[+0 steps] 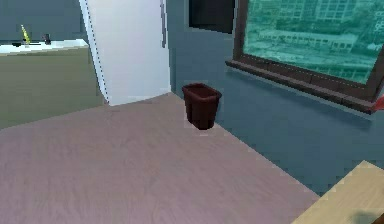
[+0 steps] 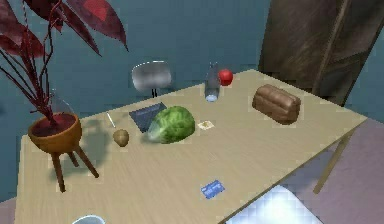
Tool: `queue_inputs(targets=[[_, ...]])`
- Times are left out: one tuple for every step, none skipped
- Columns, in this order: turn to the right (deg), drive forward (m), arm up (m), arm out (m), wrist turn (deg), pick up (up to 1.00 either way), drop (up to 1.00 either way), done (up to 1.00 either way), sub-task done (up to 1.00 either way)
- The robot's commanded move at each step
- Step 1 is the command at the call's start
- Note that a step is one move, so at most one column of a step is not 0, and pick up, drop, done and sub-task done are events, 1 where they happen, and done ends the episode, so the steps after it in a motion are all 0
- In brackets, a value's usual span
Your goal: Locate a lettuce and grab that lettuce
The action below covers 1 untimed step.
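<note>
A green, leafy lettuce point(image 2: 171, 125) lies on the light wooden table point(image 2: 250, 150) in the arm side view, a little left of the table's middle. It rests against a dark flat item point(image 2: 148, 116) behind it. A small brown round thing point(image 2: 121, 137) sits just to its left.
On the table: a red-leaved plant in a brown pot on legs point(image 2: 55, 132), a brown loaf point(image 2: 276, 103), a red ball point(image 2: 227, 77), a grey bottle point(image 2: 212, 88), a small blue card point(image 2: 211, 188). A grey chair back point(image 2: 151, 76) stands behind. The forward view has a white fridge point(image 1: 128, 50), a dark bin point(image 1: 201, 105), a counter point(image 1: 45, 75), a window point(image 1: 315, 40).
</note>
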Motion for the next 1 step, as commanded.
queue_inputs(targets=[[0.0,0.00,0.38,0.00,0.0,0.00,0.00,0.00,0.00]])
